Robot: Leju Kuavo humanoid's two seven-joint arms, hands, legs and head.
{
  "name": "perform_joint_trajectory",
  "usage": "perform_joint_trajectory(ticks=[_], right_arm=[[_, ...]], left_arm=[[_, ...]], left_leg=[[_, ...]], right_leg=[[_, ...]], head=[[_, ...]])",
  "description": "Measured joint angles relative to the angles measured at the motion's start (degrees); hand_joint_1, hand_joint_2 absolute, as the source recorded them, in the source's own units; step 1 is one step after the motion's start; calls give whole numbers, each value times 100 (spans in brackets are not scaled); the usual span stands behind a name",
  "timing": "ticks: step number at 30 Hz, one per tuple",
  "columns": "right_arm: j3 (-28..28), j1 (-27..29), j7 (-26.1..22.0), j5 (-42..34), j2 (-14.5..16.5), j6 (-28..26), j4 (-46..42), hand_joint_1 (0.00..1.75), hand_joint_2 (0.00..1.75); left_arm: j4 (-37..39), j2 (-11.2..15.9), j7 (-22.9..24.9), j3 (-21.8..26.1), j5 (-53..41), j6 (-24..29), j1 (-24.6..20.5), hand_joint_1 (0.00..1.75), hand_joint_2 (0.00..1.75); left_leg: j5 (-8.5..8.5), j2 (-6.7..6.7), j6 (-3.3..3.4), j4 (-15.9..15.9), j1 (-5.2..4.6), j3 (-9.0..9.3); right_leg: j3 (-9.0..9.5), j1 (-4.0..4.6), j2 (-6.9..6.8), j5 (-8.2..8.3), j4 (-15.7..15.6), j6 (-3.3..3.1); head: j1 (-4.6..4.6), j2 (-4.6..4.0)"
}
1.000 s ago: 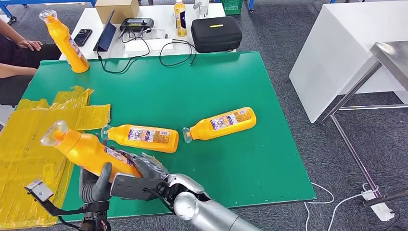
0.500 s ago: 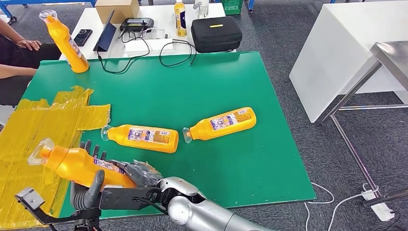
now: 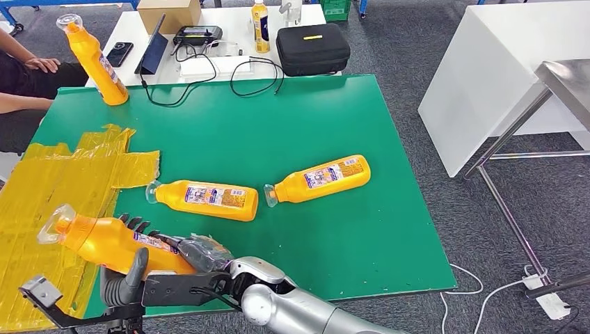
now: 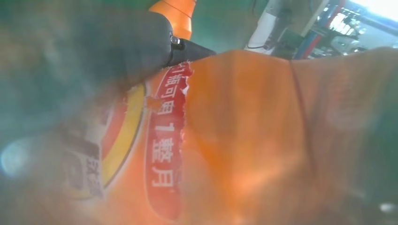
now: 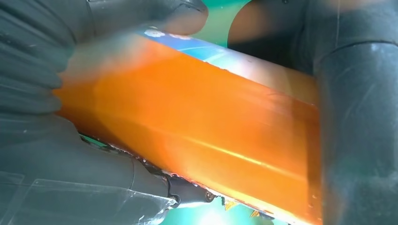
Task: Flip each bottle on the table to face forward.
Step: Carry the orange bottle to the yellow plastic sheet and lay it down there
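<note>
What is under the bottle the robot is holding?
Both hands grip the held bottle; yellow sheet and green table lie below. Directly beneath is hidden.

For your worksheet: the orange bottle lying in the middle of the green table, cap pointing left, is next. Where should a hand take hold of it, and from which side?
Probably across the labelled body of the middle bottle, coming from above. It lies flat on the green table, long side exposed, with open space around it. The narrow neck and cap offer less to hold. The neighbouring bottle lies close by its base, so stay nearer the middle.
</note>
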Motion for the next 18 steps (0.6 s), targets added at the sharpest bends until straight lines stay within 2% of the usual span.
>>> perform_joint_trajectory(ticks=[14, 15, 16, 18], right_arm=[[84, -55, 79, -157, 1, -89, -7, 175, 175], [91, -61, 87, -162, 1, -92, -11, 154, 175], [97, -66, 93, -164, 1, -96, -14, 111, 175], [115, -66, 95, -159, 1, -160, -17, 24, 87]], left_arm=[[4, -2, -32, -52, 45, 81, -31, 175, 175], [4, -2, -32, -58, 46, 88, -35, 175, 175], [4, -2, -32, -62, 46, 92, -38, 175, 175], [4, -2, -33, -70, 43, 105, -54, 175, 175]], left_leg=[[0, 2, 0, 0, 0, 2], [0, 2, 0, 0, 0, 2], [0, 3, 0, 0, 0, 2], [0, 2, 0, 0, 0, 2]], right_leg=[[0, 0, 0, 0, 0, 0], [0, 0, 0, 0, 0, 0], [0, 0, 1, 0, 0, 0], [0, 0, 1, 0, 0, 0]], head=[[-1, 0], [-1, 0], [-1, 0], [-1, 0]])
